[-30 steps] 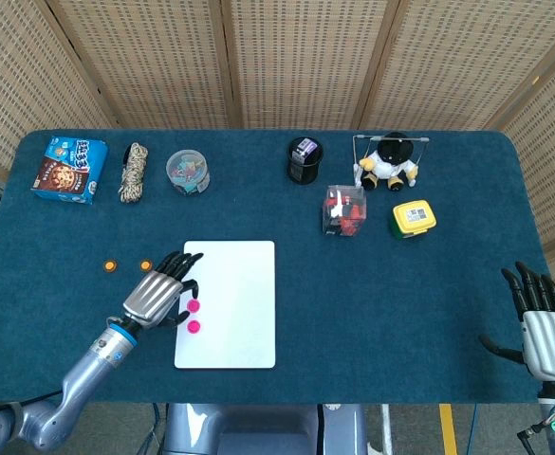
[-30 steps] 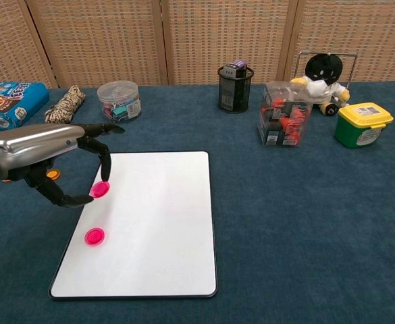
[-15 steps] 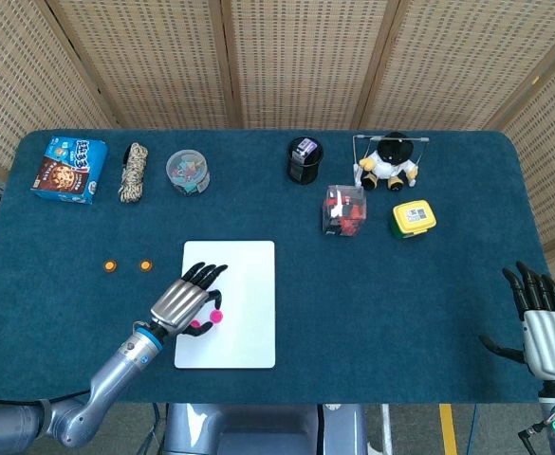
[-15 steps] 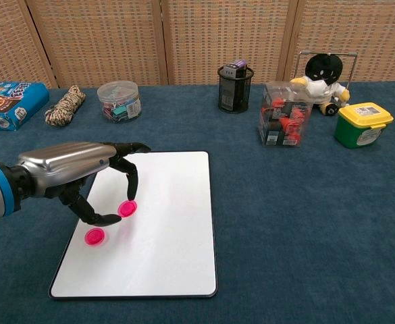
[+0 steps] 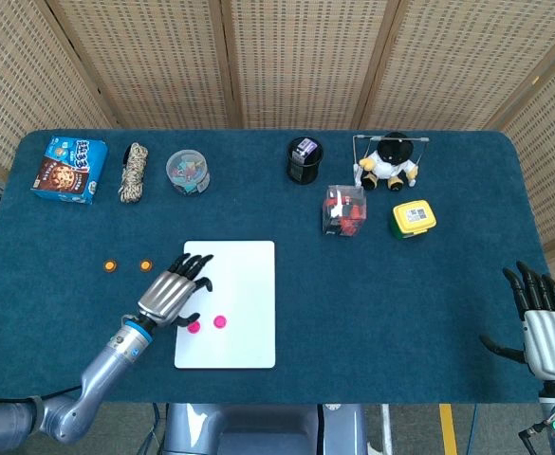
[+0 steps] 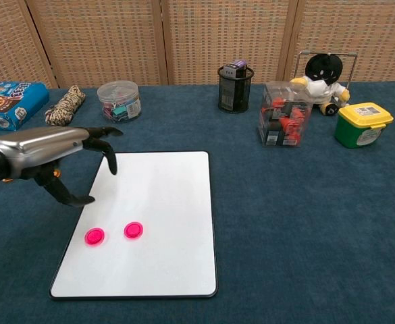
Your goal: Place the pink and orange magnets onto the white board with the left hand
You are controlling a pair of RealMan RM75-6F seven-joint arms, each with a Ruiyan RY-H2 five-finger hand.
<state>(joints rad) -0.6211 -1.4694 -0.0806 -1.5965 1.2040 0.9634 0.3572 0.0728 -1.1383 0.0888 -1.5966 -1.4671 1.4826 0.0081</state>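
The white board [image 5: 239, 303] [image 6: 163, 216] lies flat near the table's front. Two pink magnets lie side by side on its lower left part, one [image 5: 194, 327] [image 6: 94, 236] near the left edge and the other [image 5: 219, 321] [image 6: 134, 230] just to its right. Two orange magnets [image 5: 110, 265] [image 5: 145, 265] sit on the blue cloth left of the board. My left hand [image 5: 171, 296] [image 6: 55, 152] hovers over the board's left edge with fingers spread and nothing in it, apart from the pink magnets. My right hand [image 5: 543, 322] hovers open at the table's front right, far from everything.
Along the back stand a cookie box [image 5: 68, 169], a rope bundle [image 5: 136, 172], a clear tub [image 5: 188, 172], a black mesh cup [image 5: 304, 159] and a plush toy [image 5: 388, 161]. A clear box with red contents [image 5: 343, 209] and a yellow-green container [image 5: 413, 219] sit right of centre.
My left hand moved the second pink magnet rightward on the board, let it go beside the first, and has drawn back to the board's left edge. The right hand has not moved.
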